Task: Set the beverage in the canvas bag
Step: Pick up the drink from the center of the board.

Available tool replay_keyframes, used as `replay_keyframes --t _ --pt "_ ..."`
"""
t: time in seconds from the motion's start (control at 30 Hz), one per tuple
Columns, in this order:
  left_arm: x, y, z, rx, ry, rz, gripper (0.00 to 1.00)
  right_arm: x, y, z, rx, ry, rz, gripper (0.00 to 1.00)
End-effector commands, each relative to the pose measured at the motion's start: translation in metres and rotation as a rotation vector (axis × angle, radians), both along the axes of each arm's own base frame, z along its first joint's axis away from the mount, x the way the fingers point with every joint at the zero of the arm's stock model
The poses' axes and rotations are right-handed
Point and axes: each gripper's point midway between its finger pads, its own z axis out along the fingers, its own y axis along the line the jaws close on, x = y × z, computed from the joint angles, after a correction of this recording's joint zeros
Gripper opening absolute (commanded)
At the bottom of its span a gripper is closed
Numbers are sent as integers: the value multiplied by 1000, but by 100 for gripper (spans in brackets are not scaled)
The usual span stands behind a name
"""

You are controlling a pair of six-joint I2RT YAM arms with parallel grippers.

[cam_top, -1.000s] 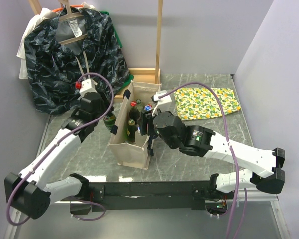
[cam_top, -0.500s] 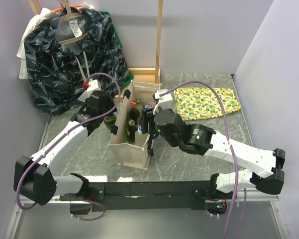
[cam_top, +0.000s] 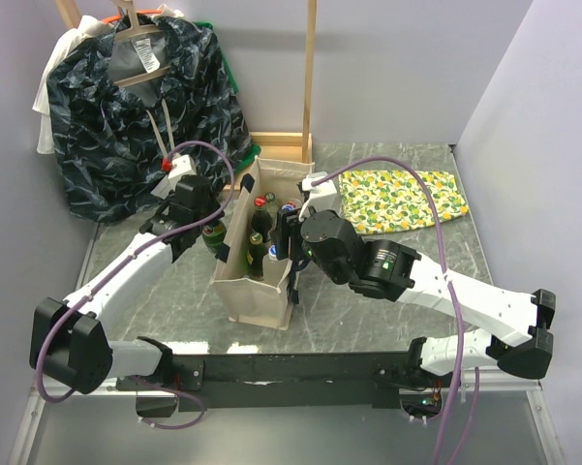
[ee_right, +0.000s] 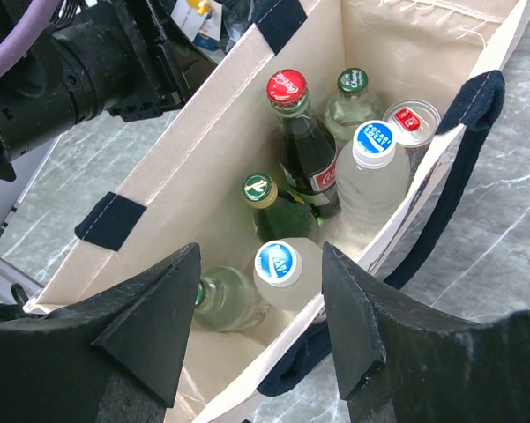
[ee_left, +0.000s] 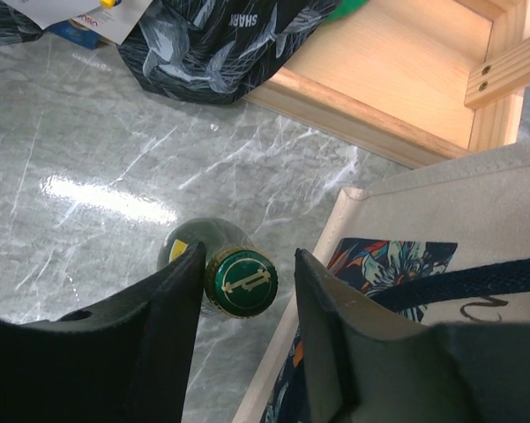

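Change noted: over the last second the left gripper (cam_top: 205,225) has come down a little over the green-capped bottle (ee_left: 240,280), and its fingers have drawn inward. In the left wrist view they now straddle the cap at lower centre of the frame. They are spread, not clamped, and a narrow gap shows on the cap's right side. The bottle stands upright on the table, outside the canvas bag (ee_left: 441,211) and just beside its wall. The right gripper (ee_right: 260,264) has barely shifted. It hangs over the bag mouth with fingers spread wide and nothing between them. Below it, 7 drinks (ee_right: 335,167) are already packed inside. Assessment: the grasp on this remaining bottle is in progress but not secured. Lifting it calls for full closure on the neck first, and the bag rim close by is a snag risk.
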Motion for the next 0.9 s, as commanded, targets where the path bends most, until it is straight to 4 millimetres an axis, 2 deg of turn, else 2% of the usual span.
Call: replay_keyframes --t 0.0,0.4,0.5,0.53,0.6,0.87 --pt "10 0 10 -8 -53 5 48 2 -2 17 41 -12 -10 64" --pt "14 -2 1 5 -25 -2 44 3 -5 18 46 -14 -18 64" --pt "14 -3 4 2 -31 -7 30 3 -4 17 45 -12 -16 64" --pt "13 -2 4 0 -31 -6 15 3 -4 17 45 -11 -17 64" --pt "13 -2 6 -1 -36 -3 1 3 -4 17 47 -10 -14 64" --pt "8 -1 22 -17 -71 -13 1 3 -3 16 43 -9 -12 64"
